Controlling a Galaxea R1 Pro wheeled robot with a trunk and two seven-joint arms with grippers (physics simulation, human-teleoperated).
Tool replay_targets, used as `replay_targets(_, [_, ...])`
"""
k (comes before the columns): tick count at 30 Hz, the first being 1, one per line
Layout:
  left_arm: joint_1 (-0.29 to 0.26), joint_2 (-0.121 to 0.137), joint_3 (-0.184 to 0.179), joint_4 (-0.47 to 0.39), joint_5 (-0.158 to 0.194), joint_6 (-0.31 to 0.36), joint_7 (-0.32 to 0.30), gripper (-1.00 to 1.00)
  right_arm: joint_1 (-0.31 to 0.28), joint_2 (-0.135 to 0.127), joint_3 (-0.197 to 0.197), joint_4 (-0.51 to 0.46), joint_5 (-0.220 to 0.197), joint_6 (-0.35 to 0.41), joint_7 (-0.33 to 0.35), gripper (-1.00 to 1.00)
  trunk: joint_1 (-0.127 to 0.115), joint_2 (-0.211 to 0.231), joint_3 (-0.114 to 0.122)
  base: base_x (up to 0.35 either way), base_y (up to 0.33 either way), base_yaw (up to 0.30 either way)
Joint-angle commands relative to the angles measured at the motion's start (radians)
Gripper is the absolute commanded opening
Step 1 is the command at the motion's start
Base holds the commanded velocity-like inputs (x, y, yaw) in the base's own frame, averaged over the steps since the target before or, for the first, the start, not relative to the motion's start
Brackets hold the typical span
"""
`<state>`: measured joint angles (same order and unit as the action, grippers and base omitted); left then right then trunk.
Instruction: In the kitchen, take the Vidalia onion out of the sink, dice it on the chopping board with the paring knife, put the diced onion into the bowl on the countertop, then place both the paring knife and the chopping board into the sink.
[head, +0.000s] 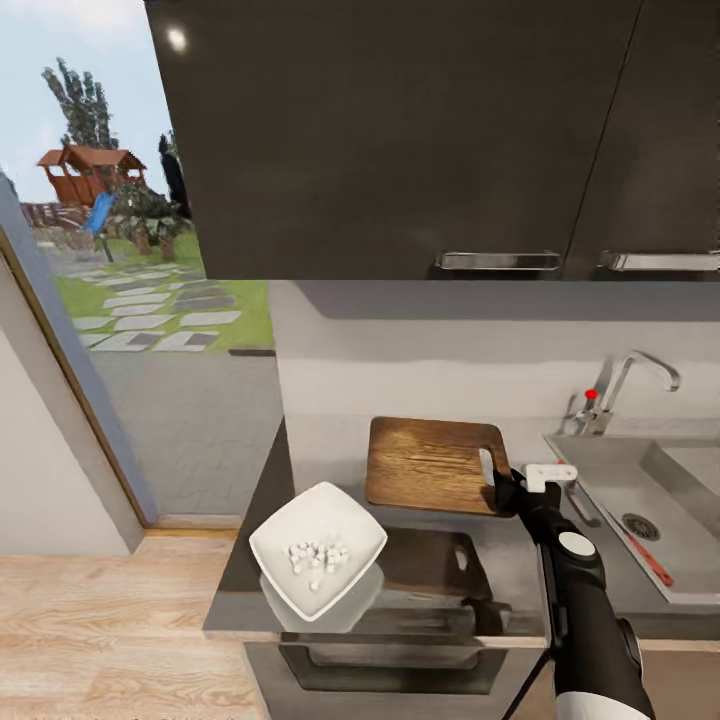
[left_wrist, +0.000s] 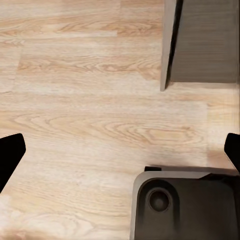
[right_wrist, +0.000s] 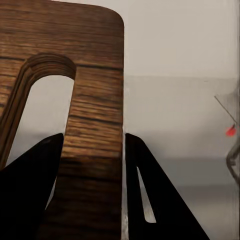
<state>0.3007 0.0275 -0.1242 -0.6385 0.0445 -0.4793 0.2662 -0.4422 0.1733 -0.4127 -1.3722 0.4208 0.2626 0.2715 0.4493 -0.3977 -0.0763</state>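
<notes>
Right end effector (right_wrist: 92, 165) clamps the chopping board (head: 432, 465) at its handle-slot end, board lifted off the worktop (head: 520, 570) beside the sink (head: 640, 480); left end effector (left_wrist: 120, 150) hangs spread over the floor (left_wrist: 75, 100).

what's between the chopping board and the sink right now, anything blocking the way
Nothing visible. The right gripper grips the chopping board by its handle end, and the sink lies just beside that end. The paring knife already lies in the basin.

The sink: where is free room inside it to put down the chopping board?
The sink basin is bare near the drain; the paring knife lies along its near-left edge. The right gripper holds the chopping board beside the bowl.
</notes>
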Motion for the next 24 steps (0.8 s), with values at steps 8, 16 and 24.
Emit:
replay_targets(8, [0.0,0.002,-0.008,-0.003,0.005,-0.001,0.009,1.0,-0.001,0.001,-0.004,-0.002,0.01,0.003,0.009,-1.0,0.001,-0.002,-0.002,0.0,-0.307,0.022])
replay_targets(16, [0.0,0.002,-0.008,-0.003,0.005,-0.001,0.009,1.0,-0.001,0.001,-0.004,-0.001,0.01,0.003,0.009,-1.0,0.001,-0.002,-0.002,0.0,-0.307,0.0])
replay_targets(24, [0.0,0.002,-0.008,-0.004,0.005,-0.001,0.009,1.0,-0.001,0.001,-0.003,0.002,0.01,0.003,0.007,-1.0,0.001,-0.002,-0.002,0.0,-0.307,0.0])
